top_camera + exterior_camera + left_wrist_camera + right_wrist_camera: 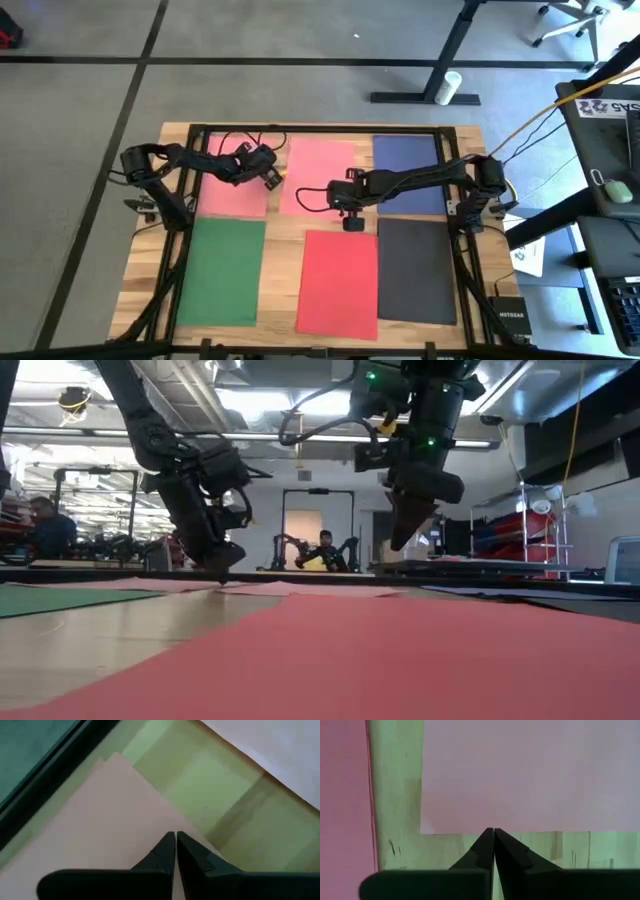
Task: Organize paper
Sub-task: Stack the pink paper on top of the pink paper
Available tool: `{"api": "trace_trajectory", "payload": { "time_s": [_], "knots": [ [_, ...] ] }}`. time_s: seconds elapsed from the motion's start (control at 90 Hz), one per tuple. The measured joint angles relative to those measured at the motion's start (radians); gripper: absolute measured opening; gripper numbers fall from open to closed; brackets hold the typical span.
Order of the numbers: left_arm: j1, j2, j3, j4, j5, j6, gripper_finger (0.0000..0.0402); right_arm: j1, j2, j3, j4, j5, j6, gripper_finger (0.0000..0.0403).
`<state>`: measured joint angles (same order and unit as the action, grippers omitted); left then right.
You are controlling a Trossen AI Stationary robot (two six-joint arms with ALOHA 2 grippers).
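Observation:
Six sheets of paper lie flat on the wooden table: a pink sheet (pixel 235 190) far left, another pink sheet (pixel 325 175) far middle, a navy sheet (pixel 410 170) far right, a green sheet (pixel 222 270), a red sheet (pixel 338 282) and a dark grey sheet (pixel 418 268) along the near side. My left gripper (pixel 175 836) is shut, its tips down at the right edge of the far-left pink sheet (pixel 100 820). My right gripper (pixel 493 831) is shut and hangs above the table (pixel 405 535), over the right edge of the middle pink sheet (pixel 520 770). My left gripper sets its shut fingertips (pixel 220 568) down on the far-left pink sheet, right at its right edge (pixel 165 827), a little nearer than the sheet's far right corner (pixel 115 756). The fingers slant down from the table's left. The sheet lies flat on the table.
Bare wood strips (pixel 283 240) separate the sheets. A dark frame rail (pixel 320 128) runs along the table's far edge, and the arm bases stand at the left and right edges. A desk with a white printed sheet (pixel 528 255) sits off the table's right side.

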<state>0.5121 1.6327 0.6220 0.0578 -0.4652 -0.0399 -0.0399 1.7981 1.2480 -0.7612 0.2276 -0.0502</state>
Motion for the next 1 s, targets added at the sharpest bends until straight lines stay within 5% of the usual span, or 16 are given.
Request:
{"api": "trace_trajectory", "payload": {
  "time_s": [0.311, 1.0],
  "knots": [
    [-0.068, -0.089, 0.034, -0.012, 0.027, 0.026, 0.0, 0.0, 0.0, 0.0, 0.003, 0.005, 0.0, 0.0],
    [-0.047, 0.033, 0.068, -0.047, 0.028, 0.103, 0.0, 0.0, 0.0, 0.0, 0.008, 0.006, 0.0, 0.0]
  ]
}}
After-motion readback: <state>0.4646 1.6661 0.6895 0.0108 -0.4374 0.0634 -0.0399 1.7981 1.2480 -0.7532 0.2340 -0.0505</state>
